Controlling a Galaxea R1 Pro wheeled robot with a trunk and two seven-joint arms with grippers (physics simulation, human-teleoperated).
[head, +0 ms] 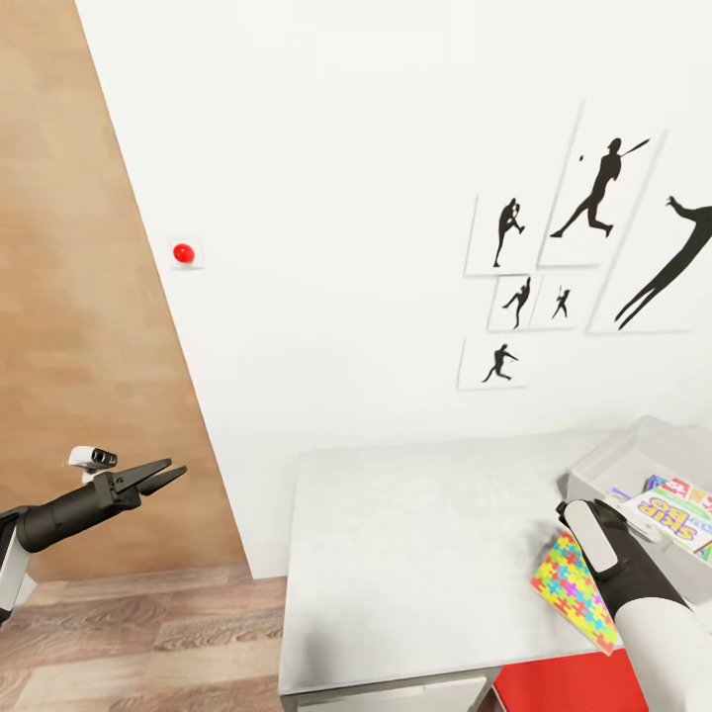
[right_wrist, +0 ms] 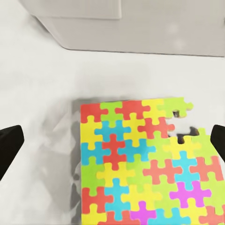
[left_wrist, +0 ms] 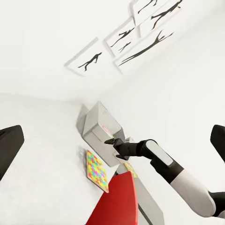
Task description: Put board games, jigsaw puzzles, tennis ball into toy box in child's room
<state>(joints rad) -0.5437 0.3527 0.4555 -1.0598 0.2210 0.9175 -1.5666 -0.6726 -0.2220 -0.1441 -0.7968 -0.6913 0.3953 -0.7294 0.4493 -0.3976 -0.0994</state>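
White wall of the child's room fills most of the head view, with a cluster of black baseball silhouette posters on it and a small red round button on a white plate further left. Wood plank flooring runs below, beside a tan wooden panel at the left. The long pale grey table top stands against the wall. At its far right end sits the shallow light grey toy box with sloping sides, and printed board games lie inside it. A red chair shows at the table's near edge.

The right arm, white with a black forearm, reaches over the table just beside the toy box. The flat multicoloured jigsaw puzzle slab lies on the table top directly under the right gripper, close to the box wall; its two dark fingertips stand wide apart at either side of the slab, grasping nothing.

The left gripper hangs over the floor, well apart from the table, its black fingers parted and empty
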